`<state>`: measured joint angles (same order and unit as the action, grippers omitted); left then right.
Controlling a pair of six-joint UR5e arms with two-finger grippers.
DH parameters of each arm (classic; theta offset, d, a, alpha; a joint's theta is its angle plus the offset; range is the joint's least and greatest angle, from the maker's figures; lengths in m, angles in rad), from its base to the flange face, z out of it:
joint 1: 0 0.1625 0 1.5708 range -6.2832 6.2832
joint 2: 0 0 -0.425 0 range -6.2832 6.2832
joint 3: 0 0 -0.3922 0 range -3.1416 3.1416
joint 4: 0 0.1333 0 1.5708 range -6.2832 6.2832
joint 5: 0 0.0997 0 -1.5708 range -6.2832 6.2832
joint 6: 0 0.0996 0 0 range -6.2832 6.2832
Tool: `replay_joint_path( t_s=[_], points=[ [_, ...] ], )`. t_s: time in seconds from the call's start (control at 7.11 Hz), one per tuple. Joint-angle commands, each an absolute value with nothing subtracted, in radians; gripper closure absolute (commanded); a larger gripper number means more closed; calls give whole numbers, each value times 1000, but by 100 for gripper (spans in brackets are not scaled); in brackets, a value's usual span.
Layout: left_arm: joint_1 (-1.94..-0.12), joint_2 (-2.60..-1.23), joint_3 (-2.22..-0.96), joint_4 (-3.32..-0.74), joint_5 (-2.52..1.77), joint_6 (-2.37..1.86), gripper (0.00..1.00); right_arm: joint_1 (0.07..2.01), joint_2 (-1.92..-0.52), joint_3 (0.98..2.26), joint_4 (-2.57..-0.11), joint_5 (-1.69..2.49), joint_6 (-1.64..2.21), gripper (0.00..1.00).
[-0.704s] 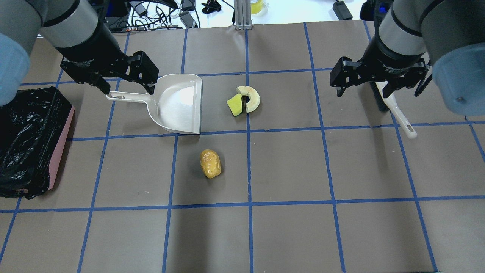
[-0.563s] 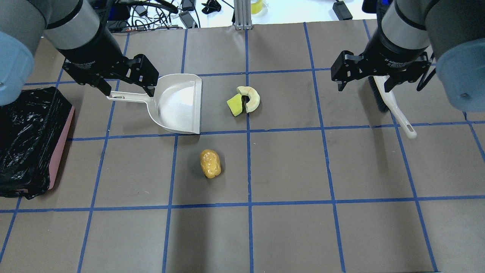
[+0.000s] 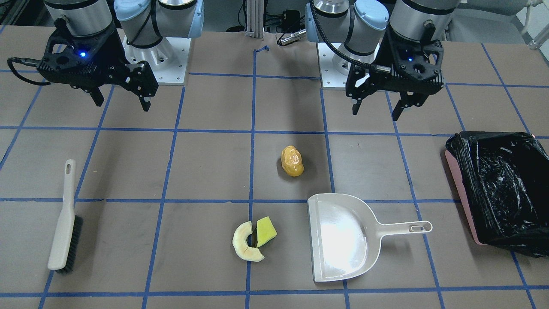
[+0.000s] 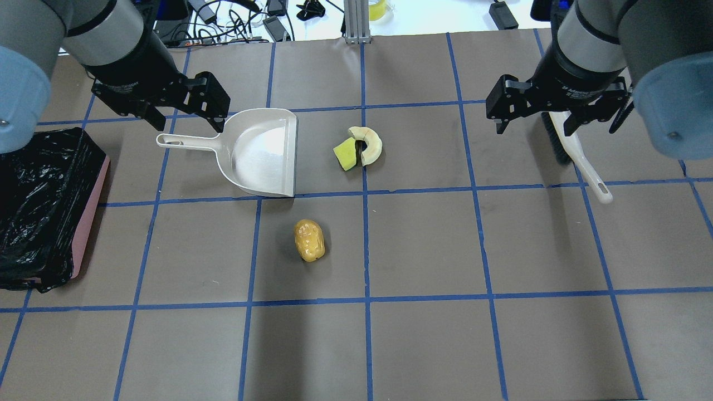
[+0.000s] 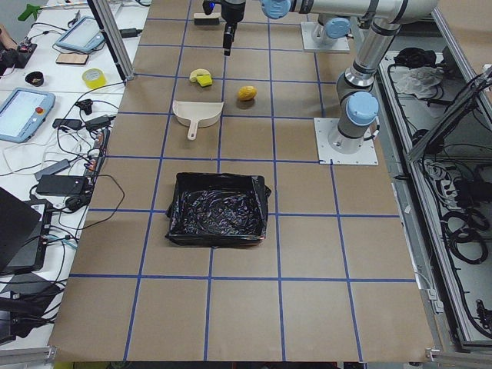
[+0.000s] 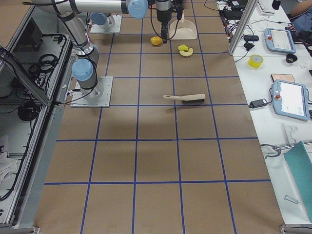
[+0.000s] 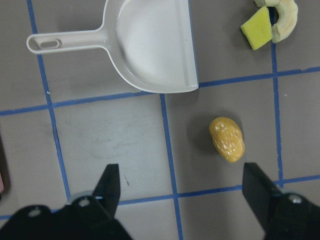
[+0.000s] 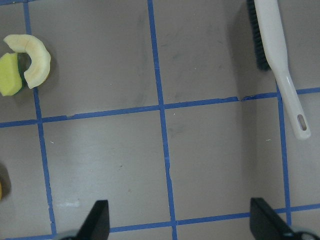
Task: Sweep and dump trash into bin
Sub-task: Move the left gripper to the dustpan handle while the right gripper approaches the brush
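The orange-brown potato-like lump (image 4: pixel 309 240) lies near the table's middle. The pale melon-like slice (image 4: pixel 371 143) and the yellow-green sponge wedge (image 4: pixel 345 154) lie touching, just right of the beige dustpan's (image 4: pixel 262 153) mouth. The pink bin with its black bag (image 4: pixel 39 206) stands at the left edge. My left gripper (image 4: pixel 186 120) is open and empty, up in the air by the dustpan handle. My right gripper (image 4: pixel 535 129) is open and empty, up in the air by the brush (image 4: pixel 579 159).
The brush lies flat at the far right, bristles towards the far edge and handle towards the near side. Cables and small items lie beyond the table's far edge. Blue tape lines grid the brown table (image 4: pixel 434 250).
The open left gripper has shifted slightly towards the far side of the overhead view. The left one's fingers no longer overlap the dustpan handle. Nothing on the table has moved.
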<state>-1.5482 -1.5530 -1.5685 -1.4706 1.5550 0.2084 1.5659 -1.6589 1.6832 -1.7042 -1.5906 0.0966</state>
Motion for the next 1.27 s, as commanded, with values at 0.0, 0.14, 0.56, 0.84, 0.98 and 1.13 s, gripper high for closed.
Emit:
replay_joint_path(
  t_s=[0.0,0.14,0.56,0.84,0.98,1.13],
  points=[
    [-1461,-1632,-1568,-1401,1519,485,19,1557,-1657,1690,-1704,-1597,94,0],
    [-1459,-1688,-1575,-1332,1520,647,19,1554,-1657,1690,-1694,-1598,92,0],
    [-1457,-1859,-1572,-1179,1531,1182,19,1496,-1625,1695,-1703,-1598,1,0],
    [-1401,-1948,-1560,-1094,1510,1484,20,1439,-1614,1698,-1704,-1597,-84,0],
    [-1366,-1979,-1559,-1086,1434,1573,20,1390,-1606,1703,-1712,-1595,-148,0],
    [-1358,-2003,-1559,-1086,1419,1592,21,1338,-1585,1715,-1748,-1595,-229,0]
  ],
)
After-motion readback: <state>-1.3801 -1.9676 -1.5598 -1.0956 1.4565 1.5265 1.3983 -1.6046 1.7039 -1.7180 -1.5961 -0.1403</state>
